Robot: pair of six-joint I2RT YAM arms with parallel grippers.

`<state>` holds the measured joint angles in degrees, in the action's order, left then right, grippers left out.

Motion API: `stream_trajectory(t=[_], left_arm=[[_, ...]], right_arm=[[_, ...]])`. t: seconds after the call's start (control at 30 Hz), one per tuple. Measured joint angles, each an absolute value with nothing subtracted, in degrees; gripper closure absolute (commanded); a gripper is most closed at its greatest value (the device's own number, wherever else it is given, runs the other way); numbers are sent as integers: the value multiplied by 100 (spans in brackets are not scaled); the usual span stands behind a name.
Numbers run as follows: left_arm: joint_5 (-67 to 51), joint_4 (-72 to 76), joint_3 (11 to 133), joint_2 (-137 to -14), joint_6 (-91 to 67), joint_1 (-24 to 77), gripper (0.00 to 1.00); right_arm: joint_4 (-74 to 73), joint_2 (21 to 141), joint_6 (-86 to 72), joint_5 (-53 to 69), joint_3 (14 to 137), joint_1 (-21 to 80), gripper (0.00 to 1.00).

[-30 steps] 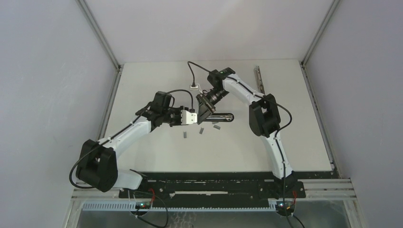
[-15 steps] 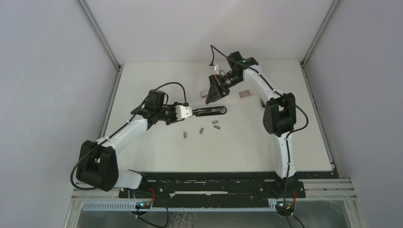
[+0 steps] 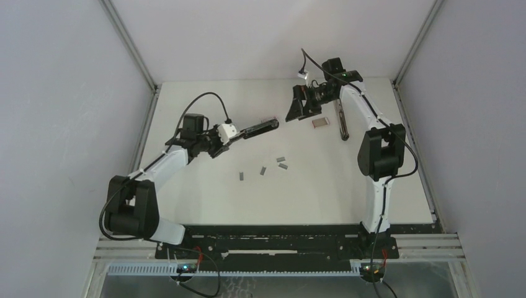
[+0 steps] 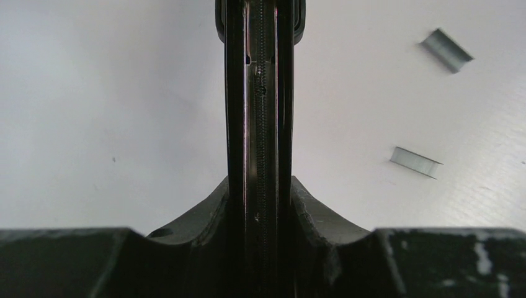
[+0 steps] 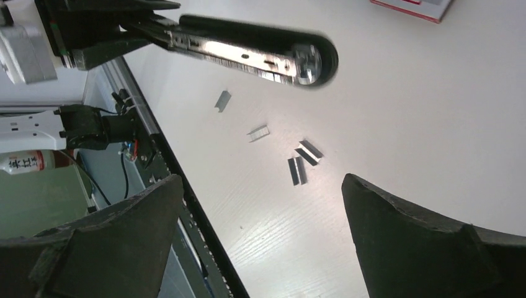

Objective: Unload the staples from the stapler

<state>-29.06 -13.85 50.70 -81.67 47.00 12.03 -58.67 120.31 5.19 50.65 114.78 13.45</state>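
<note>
The stapler (image 3: 257, 128) is a long black body with a bright metal channel, held off the table and pointing right. My left gripper (image 3: 232, 133) is shut on its rear end. In the left wrist view the stapler (image 4: 260, 93) runs straight up between the fingers (image 4: 316, 214). Several staples (image 3: 263, 169) lie as short grey strips on the white table in front of it, and two of the staples (image 4: 415, 161) show right of the stapler. My right gripper (image 3: 296, 104) hangs open and empty at the back. From there I see the stapler (image 5: 248, 53) and the staples (image 5: 296, 171).
A small red-and-white box (image 3: 320, 121) lies just right of my right gripper. A long dark metal bar (image 3: 340, 118) lies beyond it at the back right. Aluminium frame rails (image 3: 149, 124) border the table's left and right edges.
My right gripper opened wide and drew back to the right, away from the stapler. My left arm swung the stapler left and farther back. The staples on the table stayed put.
</note>
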Motion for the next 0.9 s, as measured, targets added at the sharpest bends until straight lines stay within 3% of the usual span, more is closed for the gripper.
stream_trajectory(t=[0.9], left_arm=[[-812,-854,6396,-9688,1656,582,100]], right_arm=[[-5586,11550,360,4740,10962,427,0]])
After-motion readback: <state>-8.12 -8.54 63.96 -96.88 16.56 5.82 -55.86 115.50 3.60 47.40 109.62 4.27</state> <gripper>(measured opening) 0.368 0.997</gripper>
